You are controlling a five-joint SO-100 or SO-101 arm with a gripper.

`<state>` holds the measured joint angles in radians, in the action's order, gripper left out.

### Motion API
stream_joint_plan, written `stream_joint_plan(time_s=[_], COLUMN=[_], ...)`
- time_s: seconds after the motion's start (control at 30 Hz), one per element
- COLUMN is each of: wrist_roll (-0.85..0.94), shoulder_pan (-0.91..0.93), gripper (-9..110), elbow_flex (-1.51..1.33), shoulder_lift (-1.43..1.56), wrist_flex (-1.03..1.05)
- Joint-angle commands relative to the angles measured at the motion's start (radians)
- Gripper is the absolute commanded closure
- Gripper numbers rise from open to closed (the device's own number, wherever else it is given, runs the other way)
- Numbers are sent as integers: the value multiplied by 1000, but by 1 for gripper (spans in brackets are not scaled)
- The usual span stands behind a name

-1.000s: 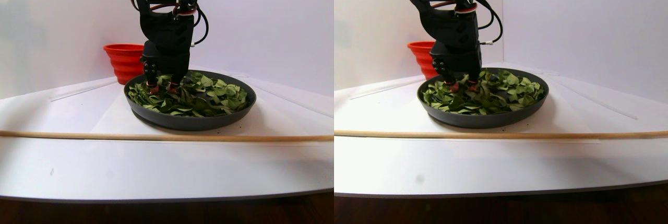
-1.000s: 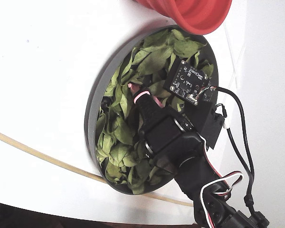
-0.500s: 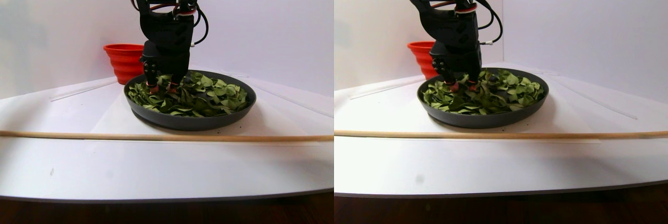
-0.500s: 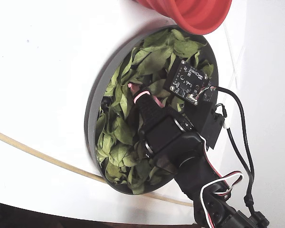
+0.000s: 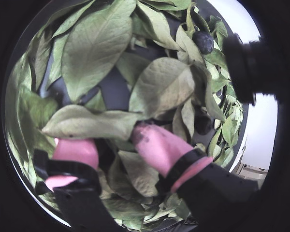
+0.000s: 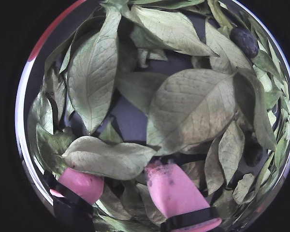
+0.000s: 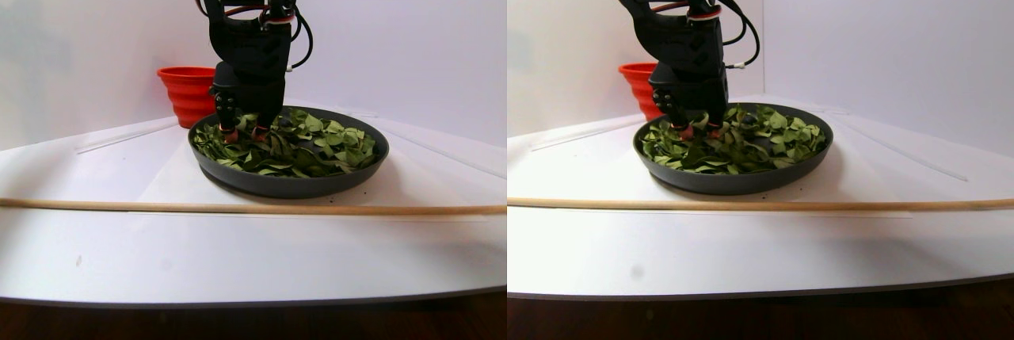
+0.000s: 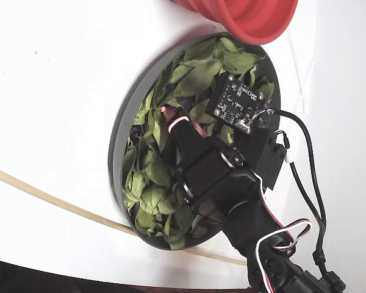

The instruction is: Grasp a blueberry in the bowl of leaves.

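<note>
The dark-grey bowl (image 7: 289, 185) is full of green leaves (image 6: 191, 108). My gripper (image 5: 111, 140) has pink fingertips (image 6: 171, 188) and is down among the leaves, near the bowl's rim. It is open, and only leaves and a dark gap show between the jaws. A large leaf (image 5: 94, 123) lies across the tips. One dark blueberry (image 5: 203, 42) lies bare at the upper right, far from the fingers; it also shows in the other wrist view (image 6: 245, 41). A second dark round thing (image 6: 253, 152) sits half under leaves at the right.
A red ribbed vessel (image 7: 186, 90) stands just behind the bowl; it also shows in the fixed view (image 8: 250, 18). A long thin wooden stick (image 7: 253, 208) lies across the white table in front of the bowl. A small circuit board (image 8: 239, 102) on the arm hangs over the leaves.
</note>
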<state>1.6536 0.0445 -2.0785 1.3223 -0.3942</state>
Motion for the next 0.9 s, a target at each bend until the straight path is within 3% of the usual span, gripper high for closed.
stream_joint_plan(time_s=[0.0,0.87], wrist_roll=[11,55], shoulder_pan=[-3,29], gripper=[85,85], elbow_flex=[34,55], shoulder_lift=[143,198], wrist_flex=[5,41])
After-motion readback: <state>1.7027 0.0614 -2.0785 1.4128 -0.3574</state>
